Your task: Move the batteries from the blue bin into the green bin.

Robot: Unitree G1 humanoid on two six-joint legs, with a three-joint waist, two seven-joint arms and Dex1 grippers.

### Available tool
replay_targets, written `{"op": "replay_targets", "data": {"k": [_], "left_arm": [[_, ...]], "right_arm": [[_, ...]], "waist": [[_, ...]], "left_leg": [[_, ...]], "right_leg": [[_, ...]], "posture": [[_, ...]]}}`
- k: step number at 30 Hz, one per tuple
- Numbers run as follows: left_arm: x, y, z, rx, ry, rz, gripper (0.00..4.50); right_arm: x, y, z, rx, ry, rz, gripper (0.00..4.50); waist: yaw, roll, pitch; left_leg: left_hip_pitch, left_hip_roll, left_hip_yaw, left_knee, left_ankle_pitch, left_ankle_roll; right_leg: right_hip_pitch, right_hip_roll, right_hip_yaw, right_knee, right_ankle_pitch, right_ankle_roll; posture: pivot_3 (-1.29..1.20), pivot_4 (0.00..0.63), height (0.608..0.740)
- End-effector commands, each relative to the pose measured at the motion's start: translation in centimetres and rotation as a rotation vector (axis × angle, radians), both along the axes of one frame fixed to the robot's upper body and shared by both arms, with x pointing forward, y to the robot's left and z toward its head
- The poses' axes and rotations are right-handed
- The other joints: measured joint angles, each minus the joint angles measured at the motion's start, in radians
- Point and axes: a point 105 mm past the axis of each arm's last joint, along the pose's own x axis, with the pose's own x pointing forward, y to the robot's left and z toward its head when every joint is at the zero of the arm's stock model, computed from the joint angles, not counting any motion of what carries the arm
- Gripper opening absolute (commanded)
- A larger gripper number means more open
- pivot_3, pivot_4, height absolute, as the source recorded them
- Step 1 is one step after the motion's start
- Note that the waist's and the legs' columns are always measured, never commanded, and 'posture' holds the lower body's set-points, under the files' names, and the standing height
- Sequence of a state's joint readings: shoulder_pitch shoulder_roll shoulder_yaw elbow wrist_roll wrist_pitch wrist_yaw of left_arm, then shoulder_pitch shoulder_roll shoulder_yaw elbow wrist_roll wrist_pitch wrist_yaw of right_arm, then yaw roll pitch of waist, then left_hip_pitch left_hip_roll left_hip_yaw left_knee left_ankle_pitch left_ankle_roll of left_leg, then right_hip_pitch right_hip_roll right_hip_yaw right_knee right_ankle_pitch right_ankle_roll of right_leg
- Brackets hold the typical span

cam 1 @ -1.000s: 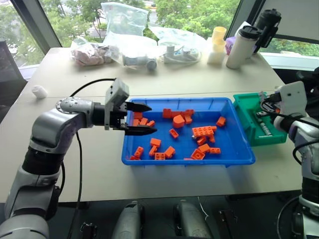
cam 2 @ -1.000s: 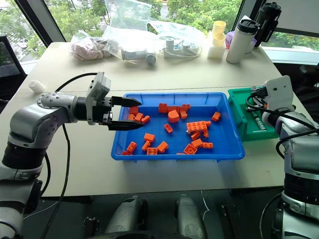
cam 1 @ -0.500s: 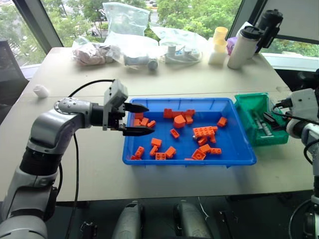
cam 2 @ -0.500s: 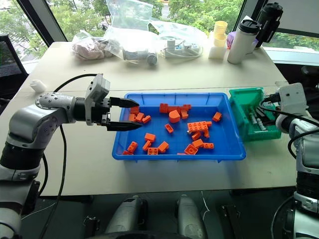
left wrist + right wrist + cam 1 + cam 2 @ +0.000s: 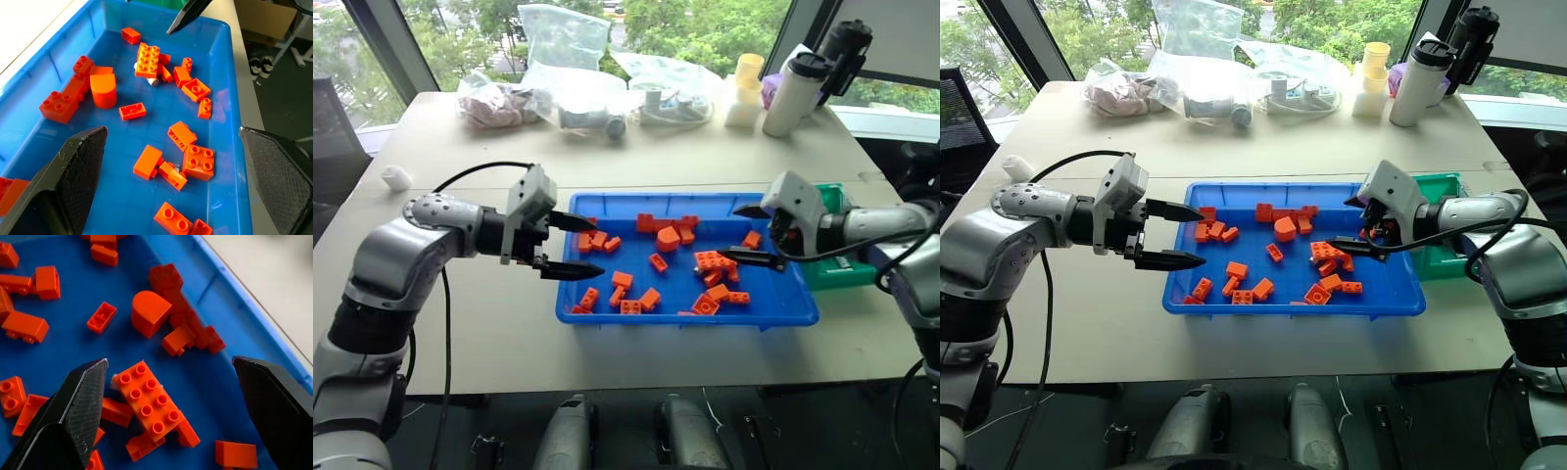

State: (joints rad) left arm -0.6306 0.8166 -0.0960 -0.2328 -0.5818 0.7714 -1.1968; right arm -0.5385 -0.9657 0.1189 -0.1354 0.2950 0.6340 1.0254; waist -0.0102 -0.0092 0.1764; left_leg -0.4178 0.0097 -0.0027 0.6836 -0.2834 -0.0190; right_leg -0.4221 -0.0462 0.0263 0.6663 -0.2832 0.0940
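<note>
The blue bin [image 5: 685,317] sits mid-table with several orange bricks [image 5: 665,238] scattered inside. One battery [image 5: 153,82] shows as a small silver end poking out from under a flat orange brick [image 5: 146,401]. My right gripper [image 5: 732,235] hovers open over the blue bin's right part, well above that brick, holding nothing. At the blue bin's left rim my left gripper [image 5: 600,247] is open and empty. The green bin [image 5: 838,274] stands against the blue bin's right side, largely hidden behind my right arm.
Along the table's far edge are plastic bags [image 5: 570,69], a yellow cup stack [image 5: 741,86], a white flask [image 5: 788,93] and a black bottle [image 5: 842,49]. A small white lump [image 5: 396,178] lies at the left. A black cable loops from my left arm.
My right gripper swung from above the green bin leftward to over the blue bin's right part, turning as it went. The left gripper has stayed about where it was.
</note>
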Motion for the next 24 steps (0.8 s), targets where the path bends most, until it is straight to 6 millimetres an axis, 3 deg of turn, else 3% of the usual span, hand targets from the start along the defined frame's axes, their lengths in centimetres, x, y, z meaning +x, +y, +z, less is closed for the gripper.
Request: {"op": "replay_targets", "data": {"k": [1, 11, 22, 24], "left_arm": [[-0.5, 0.0, 0.7, -0.014, -0.031, 0.000, 4.50], [-0.8, 0.0, 0.3, -0.022, -0.026, 0.034, 4.50], [-0.7, 0.3, 0.4, -0.030, -0.031, 0.063, 4.50], [-0.7, 0.3, 0.5, -0.032, -0.032, 0.069, 4.50]], "right_arm": [[0.8, -0.5, 0.2, -0.042, 0.022, 0.033, 4.20], [1.4, 0.4, -1.8, -0.086, 0.147, 0.168, 4.20], [3.0, 0.2, -4.1, -0.150, 0.195, 0.174, 4.20], [3.0, 0.2, -4.2, -0.135, 0.209, 0.181, 3.47]], "waist": [[-0.002, 0.000, 0.000], [-0.004, 0.000, 0.000], [-0.003, 0.000, 0.000], [-0.004, 0.000, 0.000]], "left_leg": [[0.000, 0.000, 0.000, 0.000, 0.000, 0.000], [0.001, 0.001, 0.000, 0.000, 0.000, 0.000], [0.001, 0.001, 0.000, 0.000, 0.000, 0.000], [0.001, 0.001, 0.000, 0.000, 0.000, 0.000]], "right_leg": [[0.000, 0.000, 0.000, 0.000, 0.000, 0.000], [-0.001, 0.001, 0.000, 0.001, 0.000, 0.000], [-0.001, 0.001, 0.000, 0.001, 0.000, 0.000], [-0.001, 0.001, 0.000, 0.001, 0.000, 0.000]], "posture": [[0.00, 0.150, 0.740], [0.00, 0.150, 0.740], [0.00, 0.150, 0.740], [0.00, 0.150, 0.740]]}}
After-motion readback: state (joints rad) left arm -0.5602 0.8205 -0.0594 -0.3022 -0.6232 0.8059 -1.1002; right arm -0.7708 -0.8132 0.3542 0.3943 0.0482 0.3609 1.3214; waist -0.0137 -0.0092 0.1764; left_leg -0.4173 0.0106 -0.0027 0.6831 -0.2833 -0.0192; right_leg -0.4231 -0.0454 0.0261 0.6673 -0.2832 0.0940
